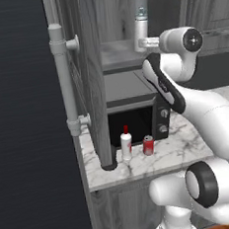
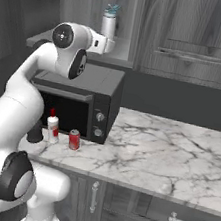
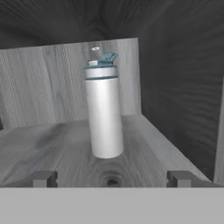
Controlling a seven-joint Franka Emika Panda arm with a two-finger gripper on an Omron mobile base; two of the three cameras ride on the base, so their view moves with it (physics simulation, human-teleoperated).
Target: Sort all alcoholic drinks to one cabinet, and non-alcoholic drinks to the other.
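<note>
A slim pale-grey bottle with a light-blue cap (image 3: 103, 109) stands upright on the shelf of the open upper cabinet (image 3: 48, 144); it also shows above the microwave (image 1: 140, 27) (image 2: 109, 22). My gripper (image 3: 112, 179) is open just in front of the bottle's base, its fingertips (image 3: 43, 178) wide apart and touching nothing. Down on the counter, the white bottle with red cap (image 1: 126, 144) (image 2: 53, 126) and the small red can (image 1: 148, 145) (image 2: 74, 139) stand side by side before the microwave. A squat dark bottle (image 2: 35, 133) stands left of them, partly hidden by my arm.
The black microwave (image 1: 136, 117) (image 2: 78, 100) sits under the open cabinet. That cabinet's door (image 1: 89, 64) swings out on the left. A second upper cabinet (image 2: 195, 35) on the right is closed. The marble counter (image 2: 166, 152) stretches to the right.
</note>
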